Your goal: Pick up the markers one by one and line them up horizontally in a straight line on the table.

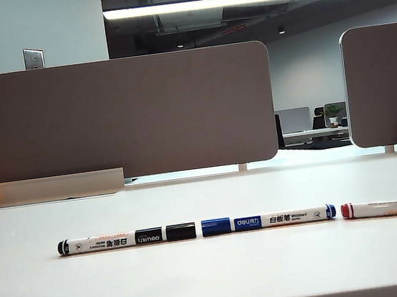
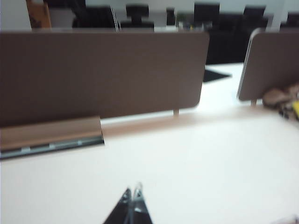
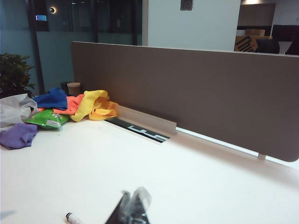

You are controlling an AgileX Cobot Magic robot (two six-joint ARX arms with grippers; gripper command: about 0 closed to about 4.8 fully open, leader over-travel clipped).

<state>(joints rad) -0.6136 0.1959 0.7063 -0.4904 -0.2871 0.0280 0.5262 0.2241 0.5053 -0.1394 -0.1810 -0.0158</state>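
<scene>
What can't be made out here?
- Red marker: exterior view, far end cut off by the frame edge.
- Left gripper, right gripper: shut; absent from the exterior view.
- Marker in right wrist view: only a black tip shows.
- Left wrist view: blurred; no markers visible.

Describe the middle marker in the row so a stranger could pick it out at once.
Start from the wide white table in front of the grey-brown partition panels. Three markers lie end to end in one row across it. The middle one, the blue marker, has a blue cap and blue label band, between the black marker and the red marker.
</scene>
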